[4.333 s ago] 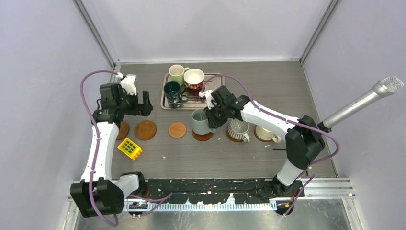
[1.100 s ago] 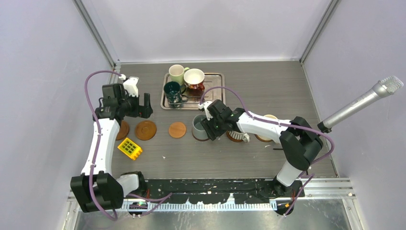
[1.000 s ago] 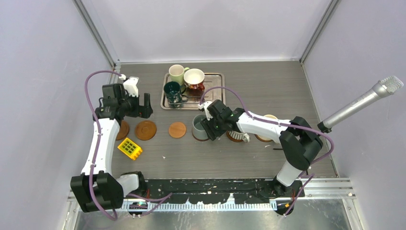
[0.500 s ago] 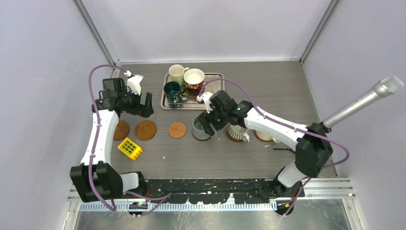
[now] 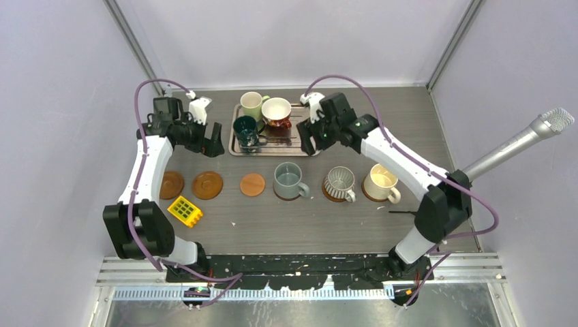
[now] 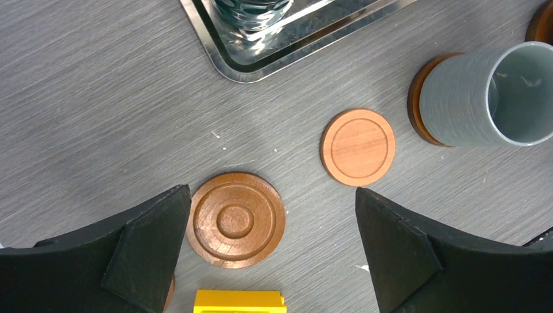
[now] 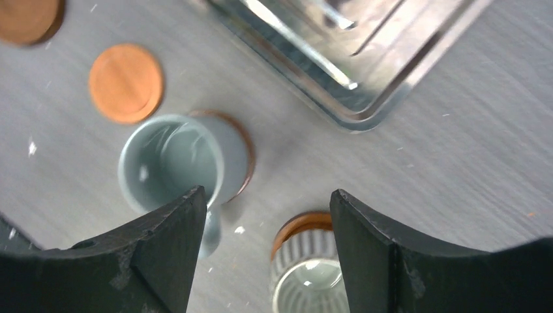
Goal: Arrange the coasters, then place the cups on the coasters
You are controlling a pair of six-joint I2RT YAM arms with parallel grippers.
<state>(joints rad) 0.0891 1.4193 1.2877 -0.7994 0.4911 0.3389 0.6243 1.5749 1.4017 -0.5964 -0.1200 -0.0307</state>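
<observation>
Jaws both open, empty, at tray (image 5: 276, 144) ends; 3 cups (image 5: 247, 128) inside; yellow block (image 5: 185, 210) near bare coasters (image 5: 207, 184).

Yellow block (image 6: 239, 300) cut off at btm edge, ribbed cup (image 7: 305, 274) too, tray (image 6: 287, 49) by top

The bench (image 5: 422, 122) is grey with a wood grain, the tray (image 5: 272, 154) shiny silver and the grid block (image 5: 185, 210) bright yellow. The pale green cup (image 5: 252, 104) is plain, the red cup (image 5: 276, 111) is reddish-brown outside and white inside, the dark green cup (image 5: 245, 127) is glossy, the grey-blue cup (image 5: 287, 179) has finely lined sides, the ribbed cup (image 5: 338, 181) is grey-white with darker vertical stripes, and the cream cup (image 5: 379, 182) is plain. The ringed coaster (image 6: 235, 220) is dark brown with concentric rings, the plain coaster (image 6: 358, 147) a lighter orange-brown, and the left end effector (image 6: 270, 195) and right end effector (image 7: 267, 191) are black.
</observation>
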